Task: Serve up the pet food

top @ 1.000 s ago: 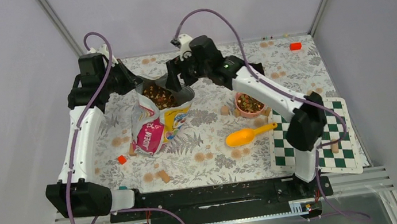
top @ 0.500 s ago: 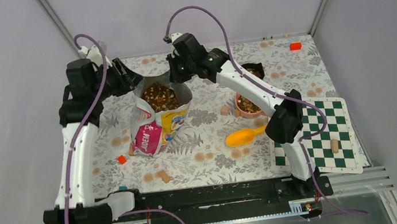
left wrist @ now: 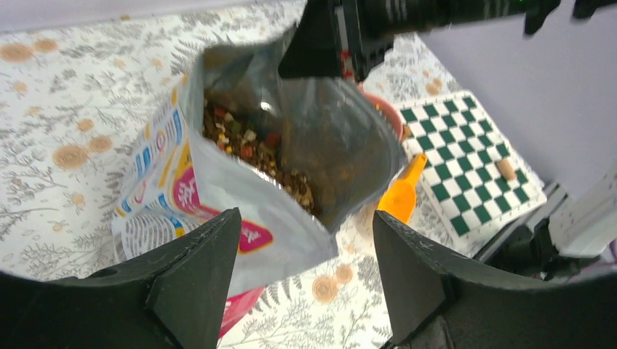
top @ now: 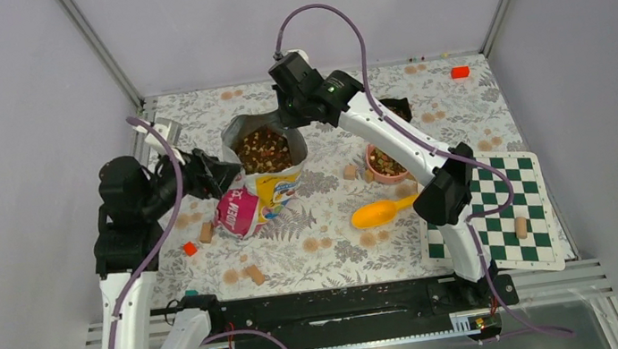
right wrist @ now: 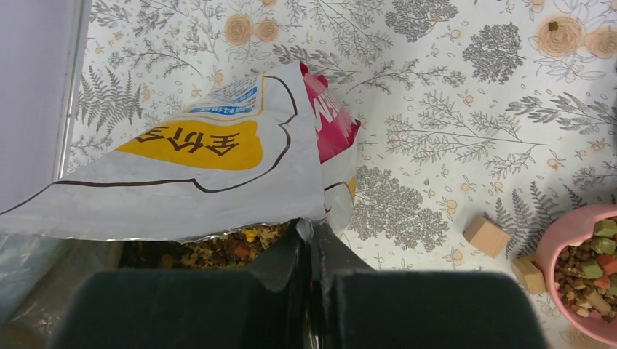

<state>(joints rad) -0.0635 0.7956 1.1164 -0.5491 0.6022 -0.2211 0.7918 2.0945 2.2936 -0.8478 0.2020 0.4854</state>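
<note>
The right end effector [right wrist: 311,243] is clenched on the far rim of the open bag [top: 258,190], with the foil edge pinched flat between its fingers. The left end effector [top: 226,169] is released. Its fingers are spread wide at the bag's left side, and the bag shows in the gap between them with nothing pinched. The pet food [top: 264,150], a mix of brown, reddish and tan pellets, fills the bag's open mouth. More of it sits in the pink bowl [top: 385,179] to the right, partly under the right arm. A yellow scoop [top: 380,212] lies on the bench [top: 324,181] near the bowl, its handle pointing toward the checkered board [top: 521,201]. Wooden cubes [top: 255,275] are scattered over the floral cover.
</note>
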